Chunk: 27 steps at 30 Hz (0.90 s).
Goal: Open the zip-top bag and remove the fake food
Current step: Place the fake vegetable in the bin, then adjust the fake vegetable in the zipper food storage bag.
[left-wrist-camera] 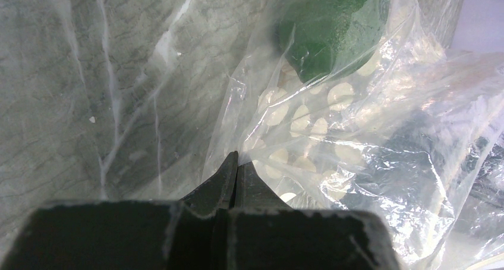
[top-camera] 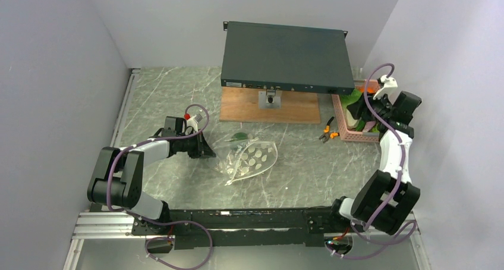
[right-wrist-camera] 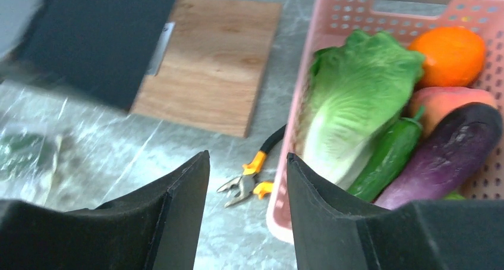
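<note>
Zip-top bag (top-camera: 252, 158) lies flat mid-table, its length running rightward from the left gripper (top-camera: 208, 150), whose jaws are closed, apparently pinching the bag's near edge. A round green piece (left-wrist-camera: 333, 26) sits inside at the back edge. The right gripper (top-camera: 361, 111), jaws apart and empty, hangs well away over the pink basket (right-wrist-camera: 279, 216), so the left arm is nearer

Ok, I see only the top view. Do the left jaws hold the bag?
Observer: Yes. In the left wrist view they are shut on the edge of the bag.
Operator: Is any food inside it?
Observer: One round green piece shows through the plastic.
Operator: And the right jaws?
Observer: Open, with nothing between them, over the rim of the basket.
</note>
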Motion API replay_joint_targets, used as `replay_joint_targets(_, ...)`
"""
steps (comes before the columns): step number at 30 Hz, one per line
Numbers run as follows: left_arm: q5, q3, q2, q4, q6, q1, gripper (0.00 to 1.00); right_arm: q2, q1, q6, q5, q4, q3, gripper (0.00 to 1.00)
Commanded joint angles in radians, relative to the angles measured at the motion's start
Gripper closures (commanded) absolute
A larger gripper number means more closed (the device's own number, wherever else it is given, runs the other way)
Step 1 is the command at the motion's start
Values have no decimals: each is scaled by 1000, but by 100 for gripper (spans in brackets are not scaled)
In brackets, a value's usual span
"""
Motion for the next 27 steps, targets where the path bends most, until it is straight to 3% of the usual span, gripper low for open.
replay_joint_targets(1,29,26,-7,22,6,4,100,-85,5,-137,-181,-112,-23,47)
replay_joint_targets(9,38,20,-34,41,-6,4,100,-157,96,-649,-426,-545,-20,51)
replay_joint_targets(15,29,7,-71,54,-21,4,100,-226,269,-999,-470,-753,-41,52)
replay_joint_targets(21,14,0,-120,54,-27,6,98,-339,503,-908,-386,-555,-112,55)
replay_joint_targets(27,5,-4,-160,44,-25,7,87,-323,781,-864,-293,-404,-157,68)
